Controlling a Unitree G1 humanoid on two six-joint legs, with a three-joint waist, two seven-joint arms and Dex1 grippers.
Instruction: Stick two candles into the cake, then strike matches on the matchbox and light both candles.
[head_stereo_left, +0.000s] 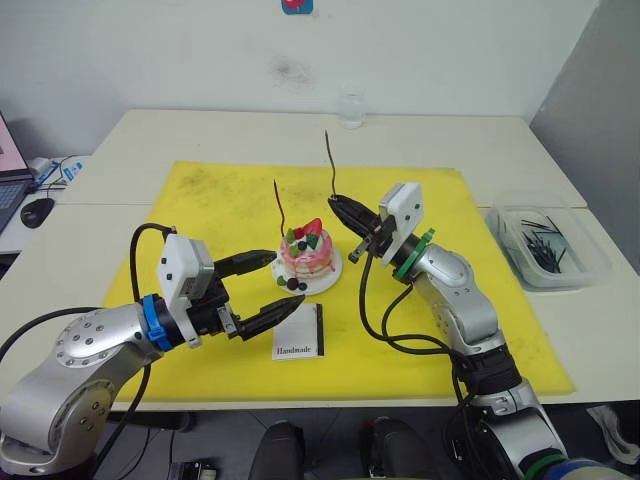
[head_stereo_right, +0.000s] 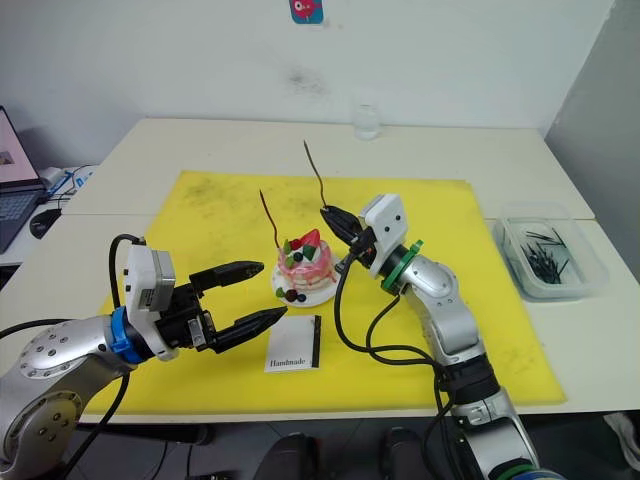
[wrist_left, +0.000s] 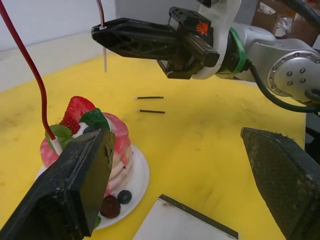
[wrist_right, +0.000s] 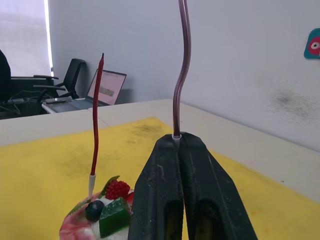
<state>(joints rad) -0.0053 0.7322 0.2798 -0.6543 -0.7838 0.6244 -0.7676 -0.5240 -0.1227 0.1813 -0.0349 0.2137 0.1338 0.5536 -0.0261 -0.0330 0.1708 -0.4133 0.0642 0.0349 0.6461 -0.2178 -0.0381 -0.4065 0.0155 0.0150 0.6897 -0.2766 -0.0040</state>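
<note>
2 grippers flank the cake (head_stereo_left: 308, 258) on the yellow mat (head_stereo_left: 470, 300): the left gripper (head_stereo_left: 268, 290) spread wide, the right gripper (head_stereo_left: 340, 207) pinching 1 candle (head_stereo_left: 331, 165) upright. The matchbox (head_stereo_left: 300, 332) lies before the cake, the red candle (wrist_right: 95, 125) stands in it, and 2 matches (wrist_left: 150, 104) lie beyond.

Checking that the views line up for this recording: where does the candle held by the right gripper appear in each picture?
Left eye view: the held candle rises from the right gripper, right of the cake.
Right eye view: the same, above and right of the cake.
Left wrist view: its whitish lower end hangs below the gripper's tip.
Right wrist view: it rises from the shut fingers.
Shared landmark: the red candle standing in the cake.
</note>
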